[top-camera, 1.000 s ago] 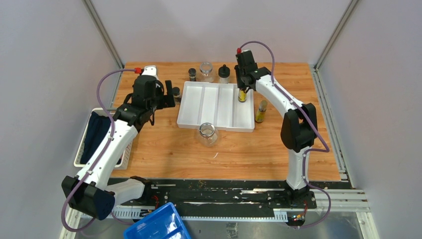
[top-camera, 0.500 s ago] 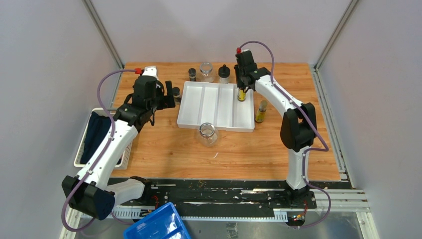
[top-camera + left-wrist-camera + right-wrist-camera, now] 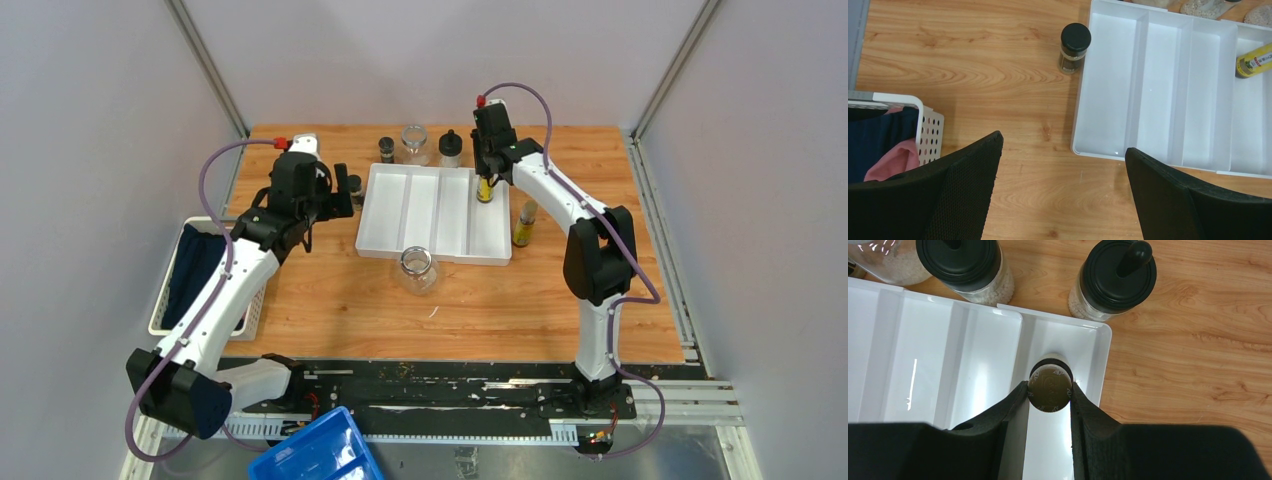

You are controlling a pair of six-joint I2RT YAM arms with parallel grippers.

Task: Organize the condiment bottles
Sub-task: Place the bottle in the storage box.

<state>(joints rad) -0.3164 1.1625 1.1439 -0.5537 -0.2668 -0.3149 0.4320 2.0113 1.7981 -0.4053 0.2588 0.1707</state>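
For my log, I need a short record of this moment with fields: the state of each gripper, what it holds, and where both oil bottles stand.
left gripper: open, holds nothing
right gripper: shut on one oil bottle
held bottle: upright in the rightmost compartment of the white tray, far end
other oil bottle: on the table, right of the tray, untouched

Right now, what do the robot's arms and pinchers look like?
The left arm and right arm are white tubes with black joints. A looping purple cable with a red plug runs along each. The left gripper and right gripper have two broad black fingers each.
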